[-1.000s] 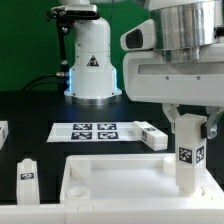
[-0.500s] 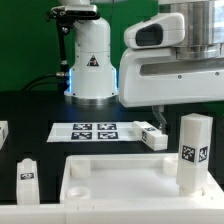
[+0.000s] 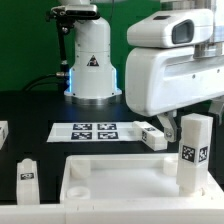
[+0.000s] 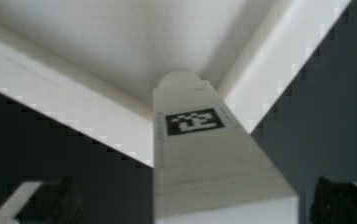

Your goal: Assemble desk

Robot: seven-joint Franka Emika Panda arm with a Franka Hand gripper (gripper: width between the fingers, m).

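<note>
The desk panel (image 3: 112, 176), white and rimmed, lies at the front of the exterior view. A white leg (image 3: 191, 150) with a square tag stands upright in the panel's corner on the exterior view's right. It also shows in the wrist view (image 4: 201, 140), with the panel's rim (image 4: 50, 85) beyond it. My gripper (image 4: 196, 205) is above this leg, open, its dark fingers (image 4: 47, 200) wide apart on either side and not touching it. In the exterior view the leg hides part of the jaws.
A second leg (image 3: 153, 137) lies on the black table behind the panel. A third leg (image 3: 27, 172) lies at the exterior view's left, with another white part (image 3: 3, 132) at the edge. The marker board (image 3: 97, 130) lies in front of the robot base (image 3: 90, 60).
The gripper has let go of the upright leg. The leg stays standing in the panel's corner.
</note>
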